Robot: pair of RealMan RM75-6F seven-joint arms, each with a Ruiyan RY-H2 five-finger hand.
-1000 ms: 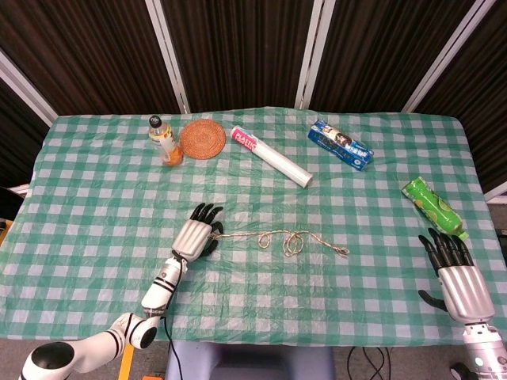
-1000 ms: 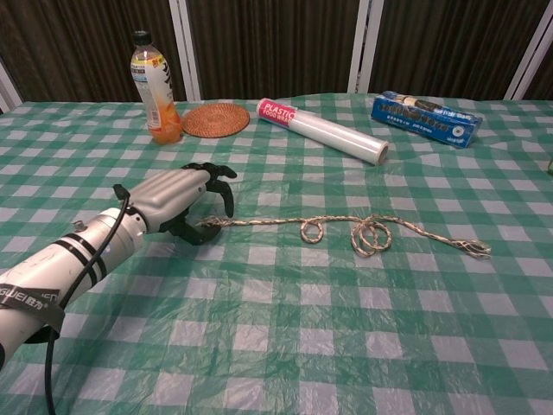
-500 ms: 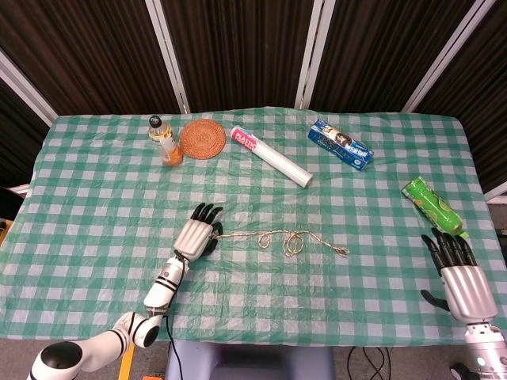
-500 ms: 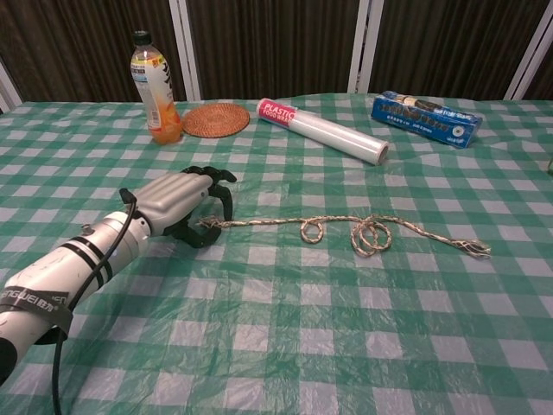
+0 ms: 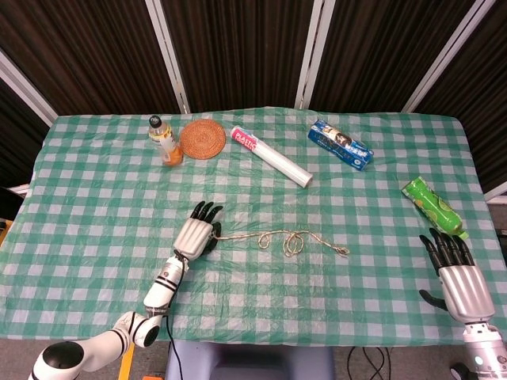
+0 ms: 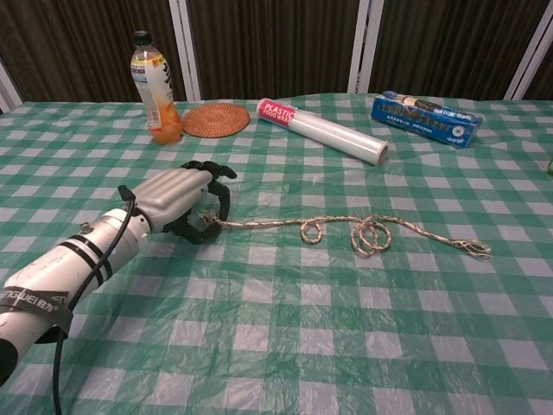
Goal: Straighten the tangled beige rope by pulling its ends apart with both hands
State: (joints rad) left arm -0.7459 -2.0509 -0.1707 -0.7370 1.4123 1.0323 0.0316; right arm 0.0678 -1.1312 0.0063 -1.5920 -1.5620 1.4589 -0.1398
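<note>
The left hand [image 6: 177, 201] lies on the green-checked surface [image 5: 95, 198], its fingers curled around the left end of the thin beige rope [image 5: 289, 239]. The rope runs rightward from it in two small loops near mid-surface. The right hand [image 5: 457, 273] hovers at the surface's right edge, fingers apart, holding nothing, beside a green plastic bottle [image 5: 432, 207].

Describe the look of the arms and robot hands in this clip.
Each robot hand, left and right, has a silver-grey ribbed back and black fingers. The left forearm is white with black bands, dark lettering and a black cable alongside.
</note>
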